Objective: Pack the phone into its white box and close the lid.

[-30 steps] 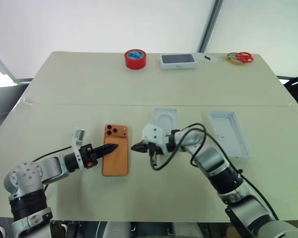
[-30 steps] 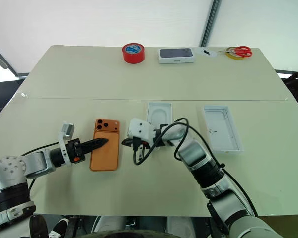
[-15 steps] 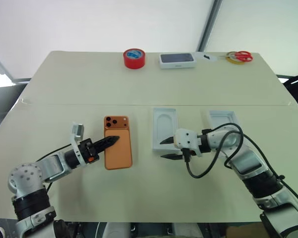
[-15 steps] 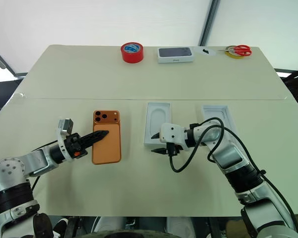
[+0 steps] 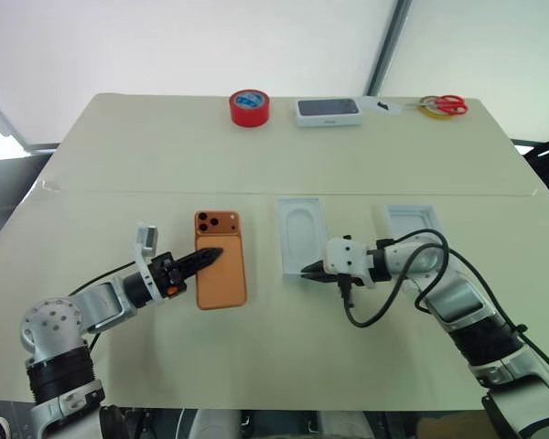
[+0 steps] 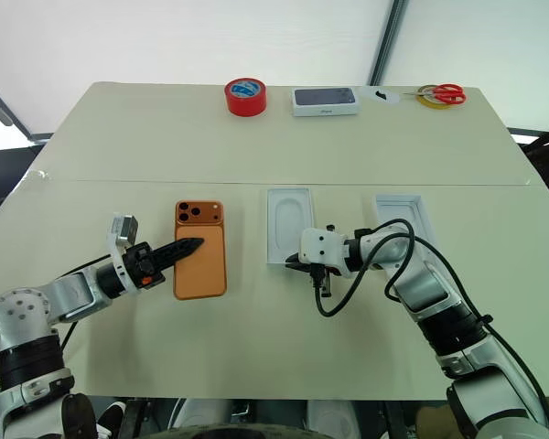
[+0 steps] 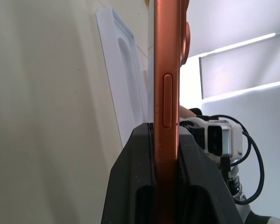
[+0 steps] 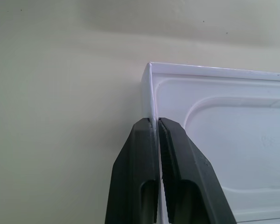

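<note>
- Currently the right gripper (image 8: 157, 122) has its two black fingers pressed together over the thin near wall of the white box (image 5: 304, 237), pinching that wall close to one corner.
- That box lies flat on the table (image 5: 274, 155) between the phone and the lid, its moulded insert with an oval recess facing up.
- Just to the robot's right of it sits the lid (image 5: 419, 225), open side up, partly hidden behind the right arm and its looping black cable.
- On the other side, the left gripper (image 5: 210, 255) is clamped on the phone (image 5: 220, 259); the left wrist view shows the two fingers squeezing the orange body, one against each flat face, with the side button just beyond them.
- From the head views the phone looks about level a little above the table surface, back up, its camera block with dark lenses at the far end.
- Phone and box are near each other but apart, with a strip of bare table between them.
- Along the far edge of the table stand a red tape roll (image 5: 249, 107), a closed white box with a dark phone picture (image 5: 328, 111) and red-handled scissors (image 5: 445, 105), all well apart from both grippers.
</note>
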Motion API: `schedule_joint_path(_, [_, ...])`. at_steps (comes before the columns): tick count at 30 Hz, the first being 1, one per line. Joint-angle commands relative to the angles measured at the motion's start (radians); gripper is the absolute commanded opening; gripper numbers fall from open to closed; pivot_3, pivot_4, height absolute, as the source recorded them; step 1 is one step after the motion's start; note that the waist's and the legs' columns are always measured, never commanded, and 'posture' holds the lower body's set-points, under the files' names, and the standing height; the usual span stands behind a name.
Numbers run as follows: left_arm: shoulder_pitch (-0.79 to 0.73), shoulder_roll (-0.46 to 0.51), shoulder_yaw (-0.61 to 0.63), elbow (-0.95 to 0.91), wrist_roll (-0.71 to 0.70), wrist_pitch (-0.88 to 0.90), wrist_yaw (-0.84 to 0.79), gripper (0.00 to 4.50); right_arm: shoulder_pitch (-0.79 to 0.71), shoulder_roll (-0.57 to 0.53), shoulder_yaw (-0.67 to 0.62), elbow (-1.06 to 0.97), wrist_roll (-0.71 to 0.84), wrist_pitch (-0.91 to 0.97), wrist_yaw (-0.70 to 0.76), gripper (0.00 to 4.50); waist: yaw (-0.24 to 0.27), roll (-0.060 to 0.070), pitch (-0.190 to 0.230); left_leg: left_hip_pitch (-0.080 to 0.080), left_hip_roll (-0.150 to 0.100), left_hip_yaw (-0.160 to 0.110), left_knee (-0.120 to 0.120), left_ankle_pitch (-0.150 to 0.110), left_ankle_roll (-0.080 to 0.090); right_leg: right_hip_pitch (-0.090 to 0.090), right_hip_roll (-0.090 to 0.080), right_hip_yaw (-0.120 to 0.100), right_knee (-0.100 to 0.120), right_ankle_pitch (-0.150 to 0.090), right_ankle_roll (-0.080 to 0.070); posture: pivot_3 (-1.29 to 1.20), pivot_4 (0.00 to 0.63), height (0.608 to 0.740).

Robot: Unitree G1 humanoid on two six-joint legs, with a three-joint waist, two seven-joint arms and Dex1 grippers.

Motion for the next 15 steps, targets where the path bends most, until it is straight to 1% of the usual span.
schedule_joint_path(1, [-0.01,0.015,0.002,-0.029,-0.05,-0.022,0.009,0.0,0.017,-0.005,-0.018,-0.072,0.042,0.053,0.016,0.06,0.0,0.0,0.0,0.0,0.0,0.0,0.0,0.0,0.0,0.0,0.0,0.0,0.0,0.0,0.0,0.0,0.15,0.73])
schedule_joint_path(3, [-0.023,0.016,0.001,-0.027,-0.051,-0.037,0.02,0.0,0.024,0.004,-0.019,-0.112,0.053,0.091,0.003,0.06,0.001,0.0,0.0,0.0,0.0,0.0,0.0,0.0,0.0,0.0,0.0,0.0,0.0,0.0,0.0,0.0,0.15,0.73])
schedule_joint_path(8, [-0.128,-0.004,0.017,0.014,-0.129,-0.057,0.117,0.0,0.053,0.014,0.002,-0.249,0.069,0.223,-0.018,0.06,0.006,-0.001,0.001,0.0,0.0,-0.001,0.001,0.0,0.0,0.001,0.0,0.0,0.0,0.0,0.0,0.0,0.15,0.73])
schedule_joint_path(11, [-0.17,-0.031,-0.008,0.023,-0.153,-0.083,0.162,0.0,0.065,0.008,0.017,-0.283,0.059,0.248,-0.03,0.06,0.004,-0.001,0.001,0.0,0.0,-0.001,0.001,0.0,0.0,0.001,0.0,0.0,0.0,0.0,0.0,0.0,0.15,0.73])
schedule_joint_path(14, [-0.202,-0.069,-0.054,0.043,-0.138,-0.106,0.193,0.0,0.075,0.018,0.031,-0.301,0.071,0.278,-0.033,0.06,0.004,-0.001,0.001,0.0,0.0,0.0,0.001,0.0,0.0,0.001,0.0,-0.001,0.0,0.0,0.0,0.0,0.15,0.73])
schedule_joint_path(15, [-0.212,-0.086,-0.084,0.043,-0.121,-0.117,0.19,0.0,0.071,0.029,0.028,-0.288,0.071,0.281,-0.045,0.37,0.004,-0.001,0.001,0.0,0.0,0.0,0.001,0.0,0.0,0.001,0.001,-0.001,0.0,0.0,0.0,0.0,0.15,0.73])
